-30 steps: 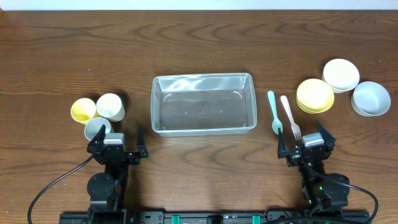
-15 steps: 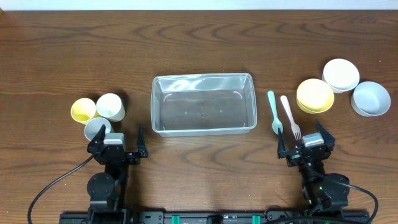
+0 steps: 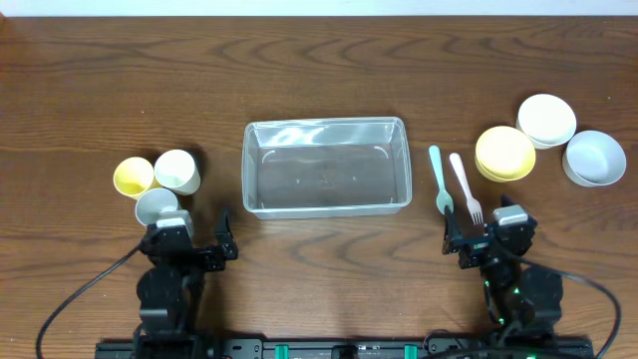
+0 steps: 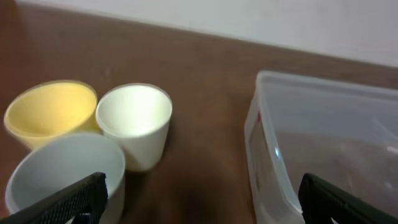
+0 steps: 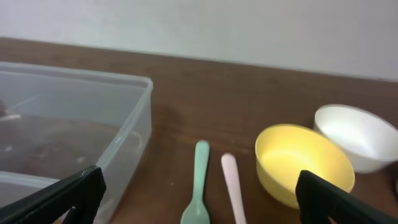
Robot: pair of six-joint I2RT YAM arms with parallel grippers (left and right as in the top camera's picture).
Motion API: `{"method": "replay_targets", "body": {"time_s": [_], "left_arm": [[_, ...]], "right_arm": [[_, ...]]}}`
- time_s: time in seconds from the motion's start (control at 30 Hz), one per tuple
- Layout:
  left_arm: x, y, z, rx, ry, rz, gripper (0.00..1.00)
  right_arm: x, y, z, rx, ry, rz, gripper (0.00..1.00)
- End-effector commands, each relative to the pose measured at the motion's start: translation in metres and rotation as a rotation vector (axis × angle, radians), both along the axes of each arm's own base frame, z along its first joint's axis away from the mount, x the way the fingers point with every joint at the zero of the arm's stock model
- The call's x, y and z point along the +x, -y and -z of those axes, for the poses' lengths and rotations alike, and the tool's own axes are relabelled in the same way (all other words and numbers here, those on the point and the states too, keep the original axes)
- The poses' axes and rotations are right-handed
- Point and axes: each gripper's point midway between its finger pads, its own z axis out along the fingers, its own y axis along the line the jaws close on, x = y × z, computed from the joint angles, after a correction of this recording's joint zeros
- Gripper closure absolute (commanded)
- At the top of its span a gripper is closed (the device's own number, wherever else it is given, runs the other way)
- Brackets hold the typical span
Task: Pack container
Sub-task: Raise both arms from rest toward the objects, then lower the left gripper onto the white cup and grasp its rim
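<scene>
The clear rectangular container [image 3: 327, 167] stands empty at the table's middle; it also shows in the left wrist view [image 4: 323, 143] and the right wrist view [image 5: 68, 124]. My left gripper [image 3: 189, 247] is open and empty, just in front of a yellow cup [image 3: 133, 177], a white cup [image 3: 177, 171] and a grey cup [image 3: 156, 206]. My right gripper [image 3: 488, 239] is open and empty, just in front of a green spoon [image 3: 439, 179] and a pink fork [image 3: 466, 186]. A yellow bowl [image 3: 504, 153], a white bowl [image 3: 546, 120] and a grey bowl [image 3: 594, 158] sit at the right.
The wooden table [image 3: 319, 70] stretches bare behind the container. The three cups cluster close together in the left wrist view, the white cup [image 4: 134, 121] at the right. In the right wrist view the yellow bowl [image 5: 305, 162] sits right of the pink fork [image 5: 233, 186].
Both arms have shifted slightly: the grippers have tipped. No object has moved.
</scene>
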Motion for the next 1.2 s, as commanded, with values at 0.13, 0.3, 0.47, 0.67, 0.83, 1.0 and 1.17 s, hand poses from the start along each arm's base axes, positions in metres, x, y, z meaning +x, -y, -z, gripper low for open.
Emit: {"method": "replay_targets", "body": {"time_s": [0.13, 0.3, 0.47, 0.67, 0.83, 1.0, 1.17], "left_arm": [[0.004, -0.009, -0.099, -0.031, -0.087, -0.066, 0.02], [0.014, -0.009, -0.115, -0.018, -0.358, -0.070, 0.02], [0.016, -0.008, -0.113, -0.003, -0.672, -0.074, 0.01], [0.037, -0.008, -0.105, 0.007, -0.805, -0.073, 0.02], [0.076, -0.010, -0.090, 0.016, -0.788, -0.083, 0.02], [0.092, -0.020, -0.050, 0.067, -0.919, -0.126, 0.02], [0.105, -0.019, -0.008, 0.076, -1.034, -0.124, 0.02]], "right_arm": [[0.007, -0.003, -0.062, 0.028, -0.136, -0.008, 0.01], [0.011, -0.004, -0.082, 0.014, -0.391, -0.009, 0.01], [0.006, -0.005, -0.086, -0.003, -0.690, -0.009, 0.01], [0.010, -0.011, -0.083, 0.008, -0.829, -0.034, 0.01], [0.014, -0.011, -0.072, 0.007, -0.880, -0.032, 0.01], [0.011, -0.011, -0.066, 0.004, -0.914, -0.032, 0.01], [0.009, -0.011, -0.064, 0.004, -0.926, -0.031, 0.01]]}}
